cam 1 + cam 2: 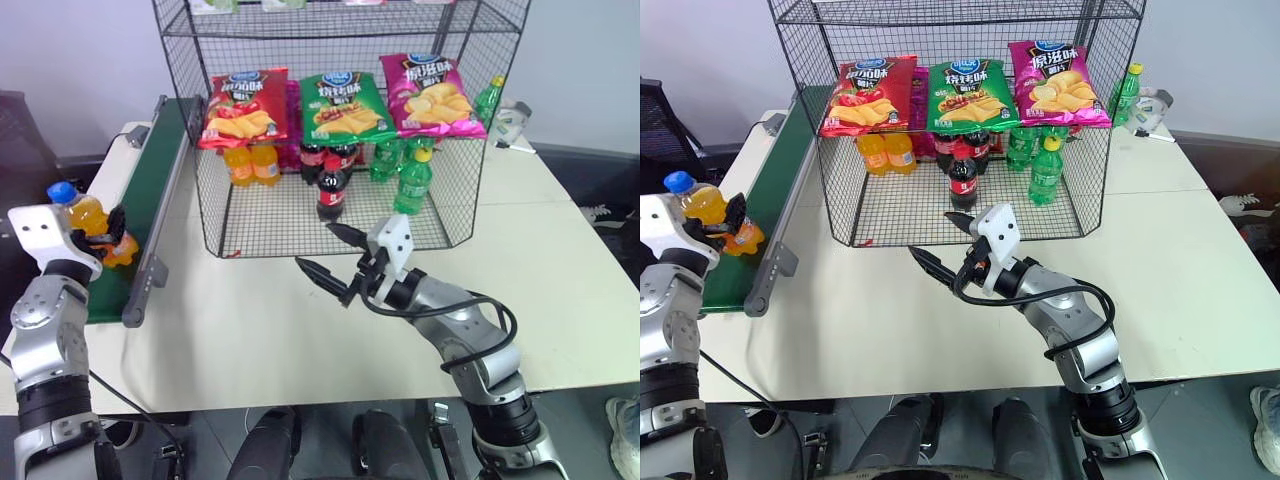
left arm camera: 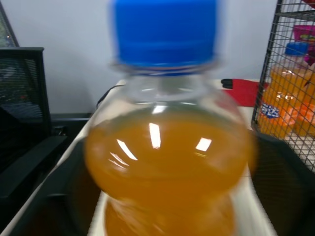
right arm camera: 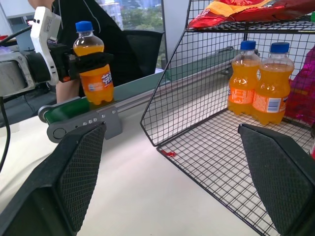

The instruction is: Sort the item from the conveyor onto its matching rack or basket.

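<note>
Leftmost, at the left edge of the left eye view, the left gripper (image 1: 108, 235) is seen closing around the orange soda bottle (image 1: 92, 222), its black fingers on either side of the labelled middle. The bottle is standing upright with its blue cap (image 1: 61, 191) on top, and from the right wrist view its base is seen resting on the near end of the conveyor (image 1: 145, 190). The conveyor's dark green belt is framed by grey rails and runs from the lower left of the frame up toward the upper middle, along the left side of the white table (image 1: 560, 260).

Further right, in the upper middle of the frame, the black wire rack (image 1: 215, 205) is set on the table. Three chip bags are laid across its middle shelf: a red one (image 1: 242, 106), a green one (image 1: 344, 104) and a pink one (image 1: 432, 95). Beneath them, on the mesh floor, two orange soda bottles (image 1: 251, 163) are stood at the left, dark cola bottles (image 1: 332, 185) in the middle and green bottles (image 1: 413, 180) at the right.

Below the rack, at the centre of the frame, the right gripper (image 1: 335, 258) is held just above the table with its two black fingers spread apart and nothing between them.
</note>
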You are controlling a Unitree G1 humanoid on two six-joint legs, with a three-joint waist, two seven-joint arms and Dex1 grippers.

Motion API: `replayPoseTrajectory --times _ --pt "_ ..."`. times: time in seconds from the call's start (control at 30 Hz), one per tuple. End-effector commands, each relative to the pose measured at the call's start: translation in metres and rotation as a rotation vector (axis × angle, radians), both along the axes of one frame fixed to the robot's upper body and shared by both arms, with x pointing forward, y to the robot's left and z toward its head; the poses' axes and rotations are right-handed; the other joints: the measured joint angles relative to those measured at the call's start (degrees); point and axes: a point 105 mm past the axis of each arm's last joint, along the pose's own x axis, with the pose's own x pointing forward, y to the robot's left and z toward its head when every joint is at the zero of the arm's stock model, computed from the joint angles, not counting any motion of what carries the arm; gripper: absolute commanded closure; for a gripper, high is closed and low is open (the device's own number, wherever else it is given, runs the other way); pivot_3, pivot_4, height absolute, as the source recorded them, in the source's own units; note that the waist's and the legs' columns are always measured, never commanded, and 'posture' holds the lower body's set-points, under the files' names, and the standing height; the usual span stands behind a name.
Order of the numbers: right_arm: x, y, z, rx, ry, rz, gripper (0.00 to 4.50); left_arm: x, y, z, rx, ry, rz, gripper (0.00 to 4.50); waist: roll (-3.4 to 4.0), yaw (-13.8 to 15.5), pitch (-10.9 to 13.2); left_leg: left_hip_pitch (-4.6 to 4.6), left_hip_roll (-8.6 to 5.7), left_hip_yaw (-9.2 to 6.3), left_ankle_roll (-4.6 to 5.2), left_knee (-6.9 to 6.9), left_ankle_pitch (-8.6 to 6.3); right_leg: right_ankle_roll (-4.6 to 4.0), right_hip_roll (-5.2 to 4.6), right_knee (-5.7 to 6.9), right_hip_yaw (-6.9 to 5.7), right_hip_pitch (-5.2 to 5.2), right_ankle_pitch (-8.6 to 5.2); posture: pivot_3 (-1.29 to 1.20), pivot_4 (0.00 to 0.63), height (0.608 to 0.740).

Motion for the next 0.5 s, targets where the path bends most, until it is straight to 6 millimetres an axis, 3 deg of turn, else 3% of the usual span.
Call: replayPoseTrajectory --times 0.03,0.13,0.3,0.4,0.5 --pt "-0.007 0.004 0.014 0.03 -0.048 0.025 0.0 -0.007 0.003 0.021 0.036 -0.058 0.017 2.02 0.0 0.0 0.0 0.0 0.0 0.0 0.0 0.0 0.0 0.0 0.0 0.0 0.0 0.0 0.0 0.0 0.15 0.74" --pt "-0.007 0.003 0.014 0.03 -0.048 0.025 0.0 -0.01 0.001 0.025 0.042 -0.067 0.011 2.02 0.0 0.0 0.0 0.0 0.0 0.0 0.0 0.0 0.0 0.0 0.0 0.0 0.0 0.0 0.0 0.0 0.15 0.74" --pt "-0.007 0.002 0.014 0.022 -0.055 0.022 0.0 -0.019 -0.014 0.071 0.084 -0.179 -0.074 2.02 -0.07 0.0 0.0 -0.01 0.0 -0.01 0.0 0.01 0.0 0.0 0.0 0.0 0.0 0.0 0.0 0.0 0.15 0.74" --pt "-0.006 0.002 0.014 0.02 -0.056 0.021 0.0 -0.02 -0.047 0.099 0.102 -0.226 -0.24 2.02 -0.08 0.0 0.0 -0.02 0.0 -0.01 0.0 0.01 0.0 0.0 0.0 0.0 0.0 -0.01 0.0 0.0 0.15 0.74" --pt "-0.007 0.001 0.014 0.018 -0.057 0.022 0.0 -0.022 -0.087 0.111 0.144 -0.227 -0.43 2.02 -0.07 0.0 0.0 -0.03 0.0 -0.02 0.0 0.03 0.0 -0.01 -0.01 0.0 0.0 0.01 0.0 0.0 0.15 0.74"
